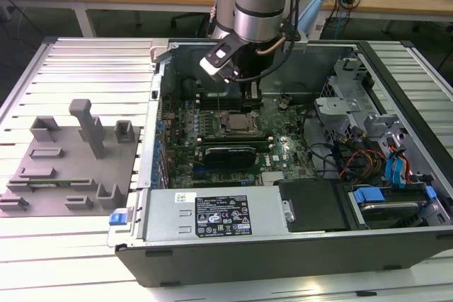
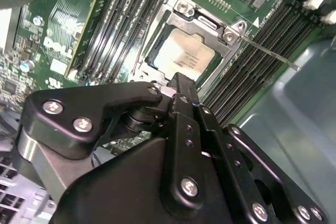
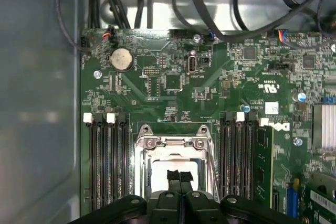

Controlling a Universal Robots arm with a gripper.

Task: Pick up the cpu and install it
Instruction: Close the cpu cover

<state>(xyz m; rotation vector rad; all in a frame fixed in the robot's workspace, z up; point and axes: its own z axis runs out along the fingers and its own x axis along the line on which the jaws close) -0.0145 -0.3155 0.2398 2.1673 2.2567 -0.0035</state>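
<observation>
The gripper (image 3: 179, 176) has its two black fingers pressed together, with nothing held between them. It hangs right over the cpu (image 2: 184, 53); I cannot tell if the tips touch it. The cpu lies flat inside the metal socket frame (image 3: 173, 142) on the green board (image 3: 173, 82). Long black memory slots (image 3: 107, 156) run along both sides of the frame. A thin metal rod (image 2: 268, 51) sticks out beside it. The board sits in the open computer case (image 1: 283, 245). A grey tray (image 1: 64, 167) lies outside the case, on the exterior view's left.
</observation>
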